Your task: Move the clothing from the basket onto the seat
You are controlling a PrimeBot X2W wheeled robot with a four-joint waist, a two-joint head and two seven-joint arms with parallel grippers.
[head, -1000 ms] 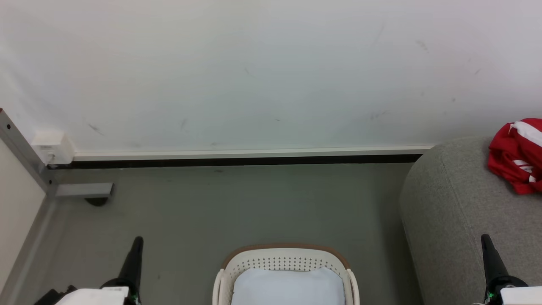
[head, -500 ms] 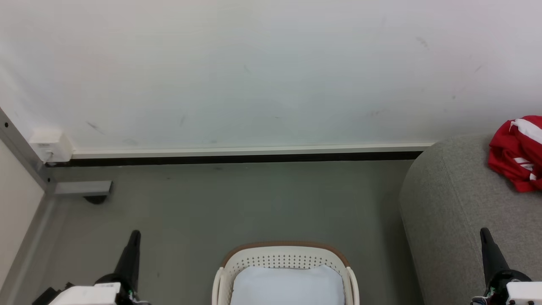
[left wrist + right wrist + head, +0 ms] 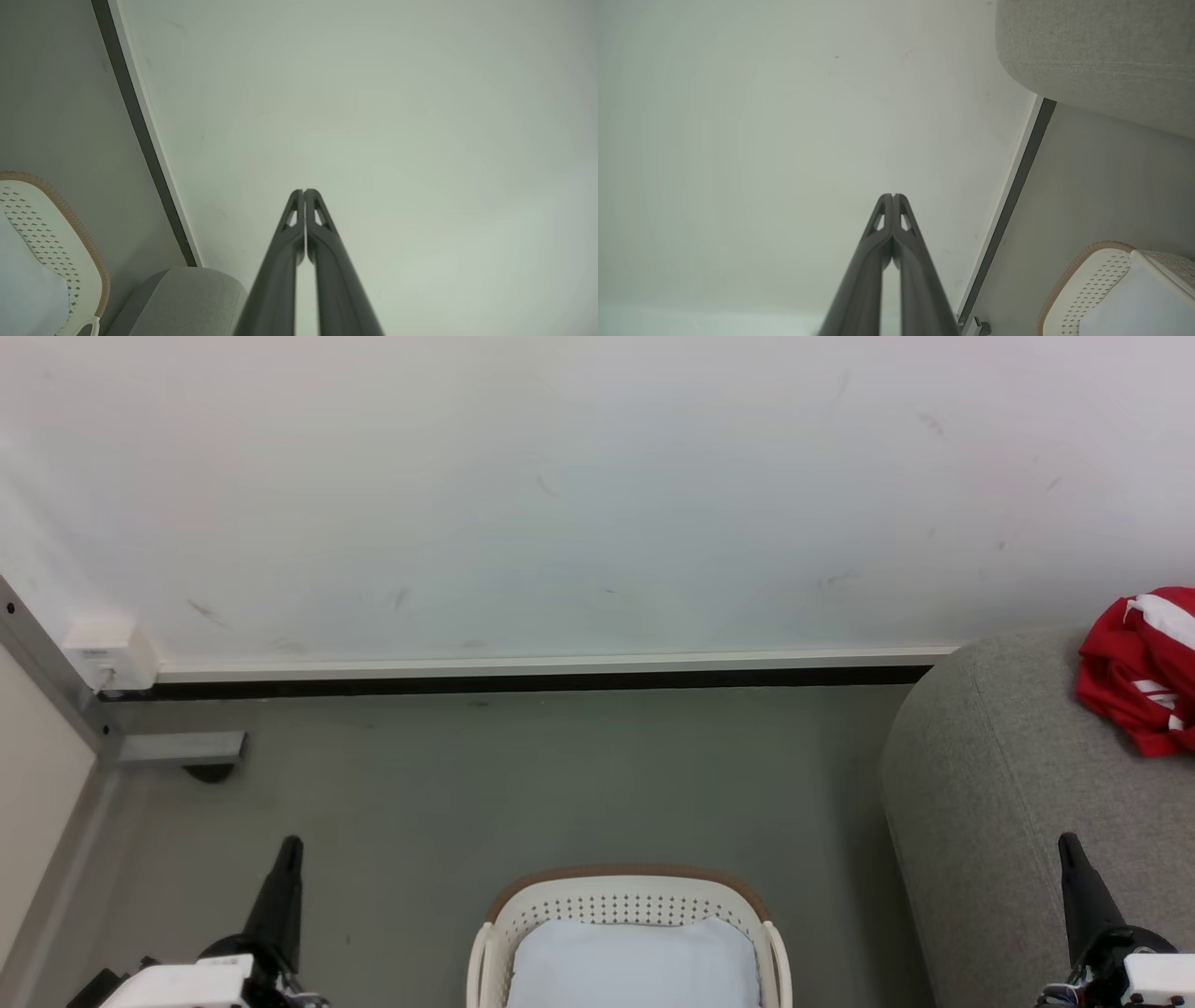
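Red clothing with white stripes (image 3: 1141, 672) lies bunched on the grey sofa seat (image 3: 1008, 784) at the right edge of the head view. The cream basket with a brown rim (image 3: 627, 887) stands on the floor at bottom centre, and a pale bluish-white cloth (image 3: 635, 966) lies inside it. No red garment shows in the basket. My left gripper (image 3: 289, 845) is shut and empty at the lower left, left of the basket. My right gripper (image 3: 1067, 843) is shut and empty at the lower right, over the sofa. Both wrist views show the fingers (image 3: 304, 192) (image 3: 893, 196) closed together and pointing at the wall.
A white wall with a dark baseboard (image 3: 523, 679) runs behind the grey floor (image 3: 523, 784). A grey metal frame leg (image 3: 177, 749) and a white box (image 3: 105, 653) stand at the left. The basket rim (image 3: 1069, 275) and the sofa (image 3: 187, 298) appear in the wrist views.
The left gripper has shifted slightly left and further up the view. The right gripper has barely moved. The camera has tilted a little, shifting the scene upward.
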